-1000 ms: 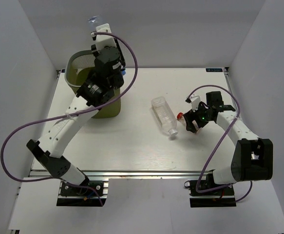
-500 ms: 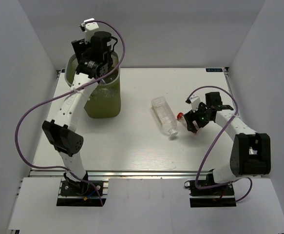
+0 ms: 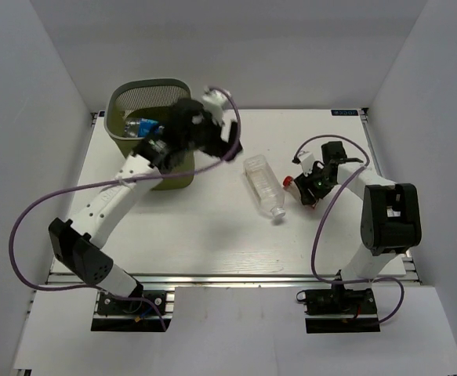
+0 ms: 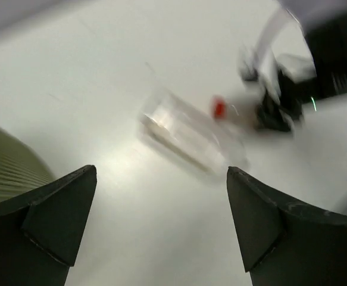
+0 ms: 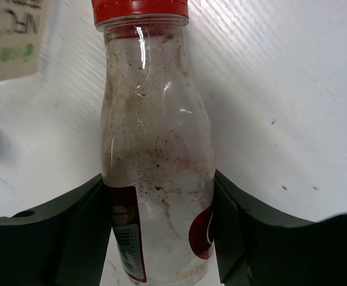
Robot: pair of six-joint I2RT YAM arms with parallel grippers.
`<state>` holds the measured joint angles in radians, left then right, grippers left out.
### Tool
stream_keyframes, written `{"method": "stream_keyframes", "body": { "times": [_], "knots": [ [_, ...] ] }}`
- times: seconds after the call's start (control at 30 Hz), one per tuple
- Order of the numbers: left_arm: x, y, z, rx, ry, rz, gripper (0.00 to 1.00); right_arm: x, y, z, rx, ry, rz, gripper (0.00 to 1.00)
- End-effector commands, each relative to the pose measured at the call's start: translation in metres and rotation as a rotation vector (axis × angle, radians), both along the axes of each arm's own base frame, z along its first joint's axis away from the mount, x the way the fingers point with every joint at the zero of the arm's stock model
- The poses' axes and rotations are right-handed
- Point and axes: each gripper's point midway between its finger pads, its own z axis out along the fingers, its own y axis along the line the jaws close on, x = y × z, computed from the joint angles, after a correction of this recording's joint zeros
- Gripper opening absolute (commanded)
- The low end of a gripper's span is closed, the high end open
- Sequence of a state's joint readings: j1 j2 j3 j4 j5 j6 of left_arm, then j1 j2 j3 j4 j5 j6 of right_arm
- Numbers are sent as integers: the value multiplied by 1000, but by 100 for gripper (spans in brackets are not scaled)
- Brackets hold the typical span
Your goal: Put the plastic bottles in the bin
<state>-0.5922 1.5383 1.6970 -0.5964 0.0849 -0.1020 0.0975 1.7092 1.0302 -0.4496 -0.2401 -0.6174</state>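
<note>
The bin is standing at the far left of the bench, with one bottle lying inside it. The large bottle is lying on its side near the bench's middle, right of the bin and well apart from it. The small bottle is lying just right of the large bottle, sitting between the fingers of the right tool and touching both. The left tool is hovering between the bin and the large bottle.

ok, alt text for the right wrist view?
A small clear bottle with a red cap and red label lies on a white table, seen close up between the dark fingers of the right pincer. The fingers sit against both its sides.
</note>
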Motion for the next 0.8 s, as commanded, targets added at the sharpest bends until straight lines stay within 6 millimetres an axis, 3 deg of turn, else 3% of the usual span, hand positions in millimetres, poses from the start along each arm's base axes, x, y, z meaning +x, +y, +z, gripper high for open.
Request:
{"method": "stream_keyframes", "body": {
  "times": [0.0, 0.07, 0.1, 0.13, 0.17, 0.2, 0.27, 0.3, 0.37, 0.4, 0.43, 0.47, 0.5, 0.53, 0.57, 0.6, 0.67, 0.73, 0.77],
  "knots": [
    [-74, -31, -74, -7, 229, -214, 100, 26, 15, 56, 85, -95, 41, 25],
    [-96, -37, -101, -20, 300, -219, 100, 29, 28, 93, 133, -155, 71, 24],
    [-107, -34, -134, 2, 358, -216, 100, 29, 45, 111, 211, -172, 109, 24],
    [-114, -33, -146, 0, 390, -201, 100, 51, 58, 159, 256, -269, 131, 22],
    [-124, -34, -156, 9, 406, -201, 100, 53, 76, 176, 315, -282, 176, 22],
    [-131, -24, -181, 35, 450, -177, 100, 65, 88, 211, 362, -348, 187, 22],
    [-140, -25, -192, 8, 465, -151, 100, 78, 128, 275, 502, -452, 258, 21],
    [-147, -16, -204, 11, 482, -131, 100, 81, 139, 287, 533, -469, 275, 21],
    [-154, -14, -208, -22, 494, -104, 100, 86, 182, 336, 664, -549, 352, 21],
    [-160, -9, -218, -19, 515, -93, 100, 88, 195, 352, 703, -594, 391, 21],
    [-165, -8, -216, -29, 511, -92, 100, 80, 217, 358, 749, -586, 450, 21],
    [-166, -4, -217, -33, 513, -75, 100, 69, 237, 385, 806, -611, 484, 21],
    [-174, -2, -223, -34, 534, -71, 100, 75, 251, 404, 848, -701, 533, 21],
    [-175, 1, -219, -49, 522, -62, 100, 67, 269, 411, 896, -694, 561, 21],
    [-180, 5, -224, -32, 526, -57, 100, 69, 283, 433, 949, -775, 597, 22],
    [-181, 4, -220, -50, 526, -52, 100, 62, 308, 426, 995, -726, 614, 22],
    [-184, 8, -219, -60, 530, -29, 100, 54, 335, 456, 1095, -783, 630, 27],
    [-189, 10, -220, -61, 538, -20, 100, 59, 349, 451, 1151, -758, 604, 27],
    [-190, 14, -226, -49, 548, 3, 100, 57, 352, 464, 1204, -818, 598, 27]
  ]
}}
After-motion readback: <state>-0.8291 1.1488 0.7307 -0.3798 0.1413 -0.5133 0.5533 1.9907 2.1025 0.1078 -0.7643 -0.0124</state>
